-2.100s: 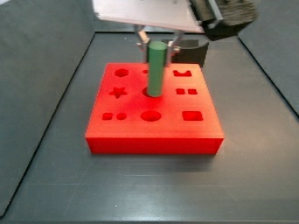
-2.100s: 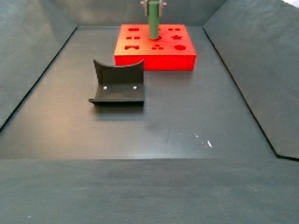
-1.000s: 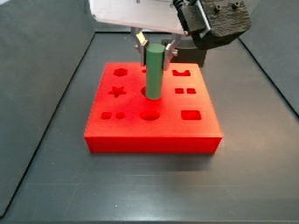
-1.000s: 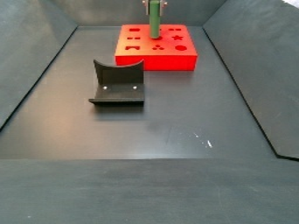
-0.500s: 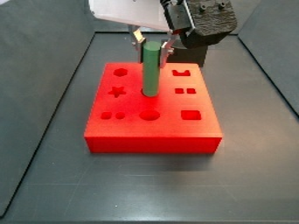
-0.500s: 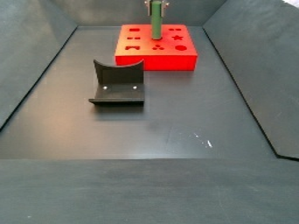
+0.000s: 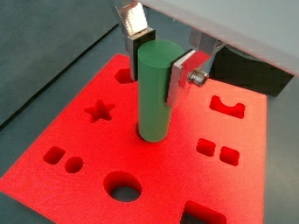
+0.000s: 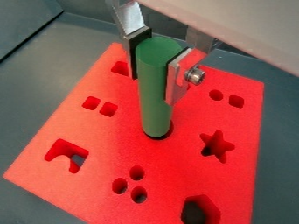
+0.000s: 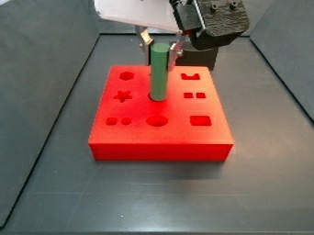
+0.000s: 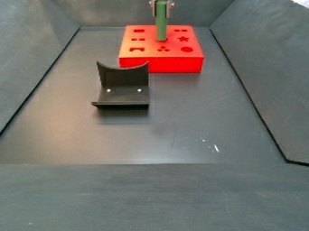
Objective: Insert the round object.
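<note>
The round object is a slim green peg [image 9: 159,72] held upright over the red block [image 9: 162,128], with its lower end just over a hole at the block's middle [image 8: 155,131]. My gripper [image 9: 162,48] is above the block with its fingers clamped on the peg's top, seen in both wrist views [image 7: 160,66] [image 8: 158,66]. The silver fingers [image 7: 183,80] press the peg from both sides. In a side view [image 10: 158,18] the peg reaches up to the frame's top edge and only the gripper's fingertips are in view.
The block has other cut-outs: a star [image 7: 100,110], an empty round hole [image 7: 121,185] and squares [image 7: 218,150]. The dark fixture [image 10: 121,87] stands on the floor apart from the block, behind it in a side view [image 9: 203,55]. Sloped dark walls [image 10: 31,81] bound the floor.
A second ago the gripper and peg sat slightly to one side; the wrist has shifted a little sideways. Nothing visibly moved in the last half second.
</note>
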Available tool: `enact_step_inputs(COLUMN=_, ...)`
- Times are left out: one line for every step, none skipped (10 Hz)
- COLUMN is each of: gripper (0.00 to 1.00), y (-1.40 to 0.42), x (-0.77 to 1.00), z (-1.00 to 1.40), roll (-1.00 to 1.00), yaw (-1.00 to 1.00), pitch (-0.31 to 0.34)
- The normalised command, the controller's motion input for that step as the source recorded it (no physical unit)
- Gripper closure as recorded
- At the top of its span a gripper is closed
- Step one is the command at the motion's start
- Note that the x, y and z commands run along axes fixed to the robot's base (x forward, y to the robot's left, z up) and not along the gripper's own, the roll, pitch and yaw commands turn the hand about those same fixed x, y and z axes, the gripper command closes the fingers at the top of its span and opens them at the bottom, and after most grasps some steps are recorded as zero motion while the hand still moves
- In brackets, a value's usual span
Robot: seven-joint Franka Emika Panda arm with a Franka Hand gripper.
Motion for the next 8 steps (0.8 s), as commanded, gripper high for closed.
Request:
enact_step_inputs(gripper=1.0, y=0.01, x=-0.11, z=-0.06, roll=-0.01, yaw=-0.06, pitch=0.0)
enact_step_inputs(gripper=1.0, y=0.01, x=-0.23, z=-0.07, roll=-0.01, yaw=-0.11, pitch=0.0)
enact_step_inputs(gripper=1.0, y=0.0, x=-0.11, z=-0.06, roll=-0.02, yaw=-0.05, pitch=0.0)
enact_step_inputs(gripper=1.0, y=0.0, x=0.0, z=0.0, roll=-0.03, yaw=0.0, pitch=0.0)
enact_step_inputs(gripper=1.0, y=0.0, x=0.0, z=-0.02, roll=-0.01, yaw=0.0, pitch=0.0)
enact_step_inputs(gripper=1.0, y=0.0, x=0.06, z=-0.28, roll=0.0, yaw=0.0, pitch=0.0)
enact_step_inputs(gripper=1.0, y=0.0, x=0.32, z=-0.82, roll=0.0, yaw=-0.05, pitch=-0.021)
enact_step_inputs(gripper=1.0, y=0.0, x=0.29, z=-1.0, roll=0.0, yaw=-0.04, pitch=-0.083)
